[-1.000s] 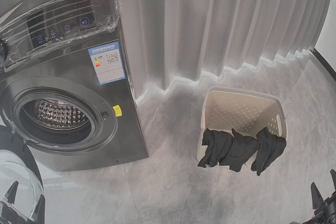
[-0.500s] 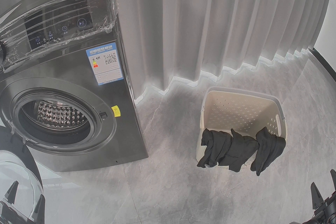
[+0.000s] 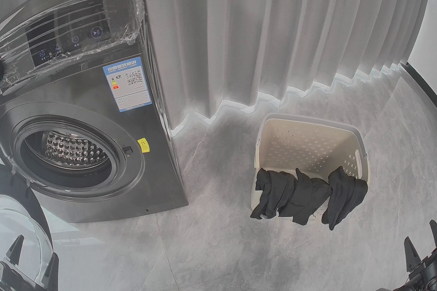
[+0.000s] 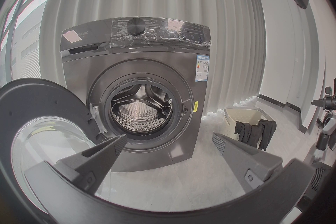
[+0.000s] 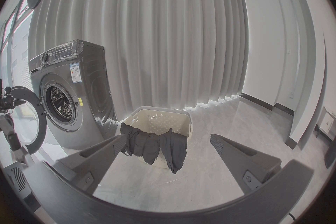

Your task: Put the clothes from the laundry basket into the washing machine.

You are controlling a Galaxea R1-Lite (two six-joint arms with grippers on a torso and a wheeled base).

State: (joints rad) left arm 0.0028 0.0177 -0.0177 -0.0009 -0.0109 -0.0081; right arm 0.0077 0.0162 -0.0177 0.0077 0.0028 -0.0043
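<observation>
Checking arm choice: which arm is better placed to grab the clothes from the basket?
Right, likely: the laundry basket with clothes draped over its rim lies before the open right gripper; the left gripper faces the washing machine.

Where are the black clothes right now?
In the head view, the black clothes hang over the near rim of the laundry basket, right of the washing machine.

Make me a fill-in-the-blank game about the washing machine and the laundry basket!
1. The door of the washing machine stands ____.
2. The clothes draped over the front rim of the laundry basket are ____ in colour.
3. The left gripper and the right gripper are open and hold ____.
4. Behind the basket hangs a white ____.
Missing words: open; black; nothing; curtain.
</observation>
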